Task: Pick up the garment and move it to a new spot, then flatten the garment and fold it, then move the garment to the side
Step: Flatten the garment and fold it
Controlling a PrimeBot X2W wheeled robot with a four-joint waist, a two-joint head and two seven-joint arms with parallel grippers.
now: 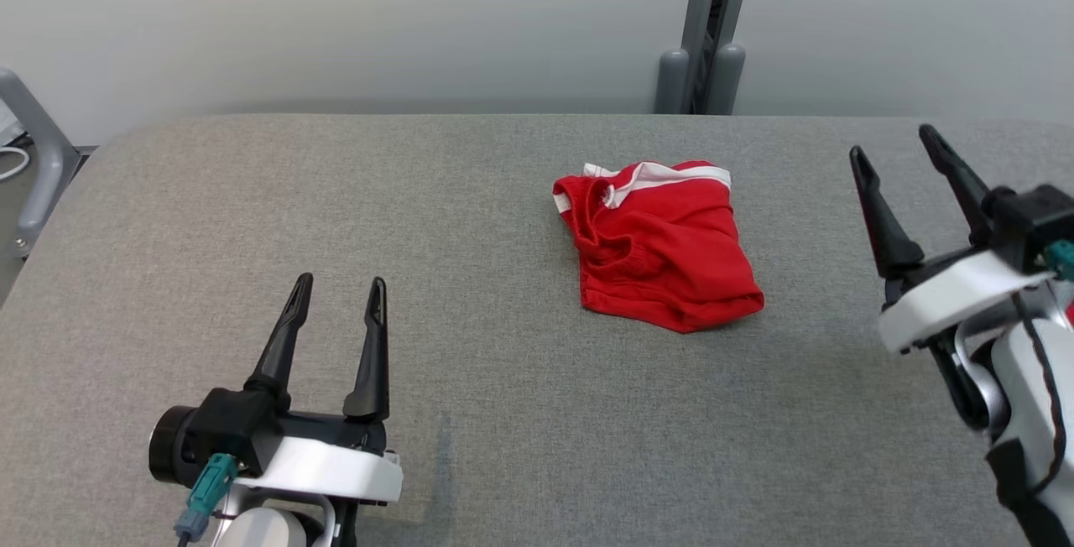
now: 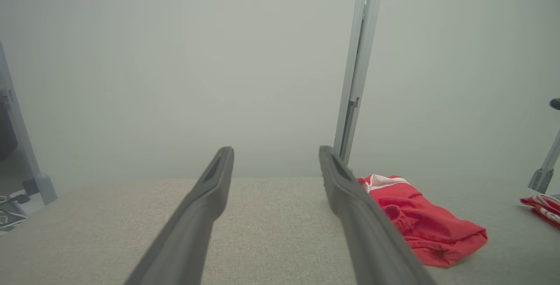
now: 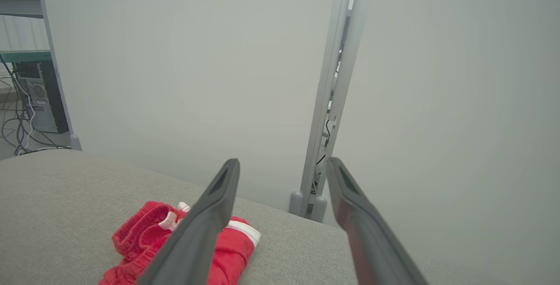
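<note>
A crumpled red-and-white cloth garment (image 1: 663, 245) is lying on the grey fabric table (image 1: 336, 195); the left gripper (image 1: 341, 281) and right gripper (image 1: 891, 140) are hovering spread, empty.

Looks like a robotics lab cell: grey fabric-covered worktop (image 1: 503, 413), plain pale partition panels (image 1: 336, 18) joined by a grey metal post (image 1: 713, 27), dark computer tower (image 3: 43, 101) and loose cables (image 3: 13, 132) on the floor behind.

Red shorts (image 3: 131, 241) partly behind the right gripper (image 3: 282, 165) finger, cropped below; red-and-white cloth (image 2: 542, 208) cut off at the picture's edge.
</note>
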